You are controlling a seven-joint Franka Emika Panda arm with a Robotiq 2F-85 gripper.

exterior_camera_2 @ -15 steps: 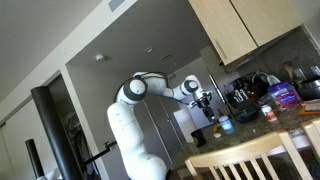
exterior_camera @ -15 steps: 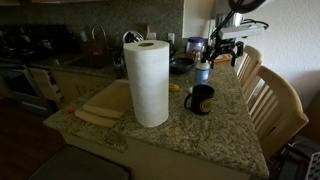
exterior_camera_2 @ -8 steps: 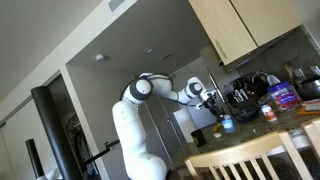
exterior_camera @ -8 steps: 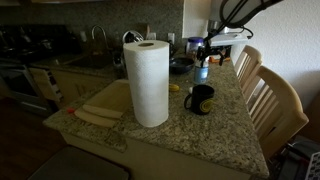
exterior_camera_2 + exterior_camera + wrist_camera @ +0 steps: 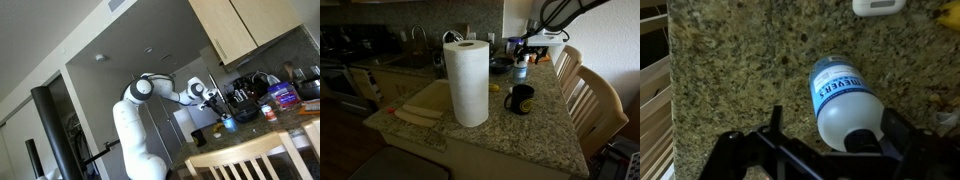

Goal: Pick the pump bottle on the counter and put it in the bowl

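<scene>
pump bottle (image 5: 843, 95): standing on the worktop (image 5: 730, 70), centre-right of the wrist view
gripper (image 5: 832, 125): your jaws are spread wide, straddling the pump bottle
bowl (image 5: 501, 66): left of the pump bottle in exterior view 1

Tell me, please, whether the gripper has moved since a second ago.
Yes: the gripper shifted toward the paper towel roll, ending over the pump bottle.

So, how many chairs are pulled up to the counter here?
2. The nearer chair stands near the black mug; the farther chair is behind it. Others may be hidden off-frame.
</scene>
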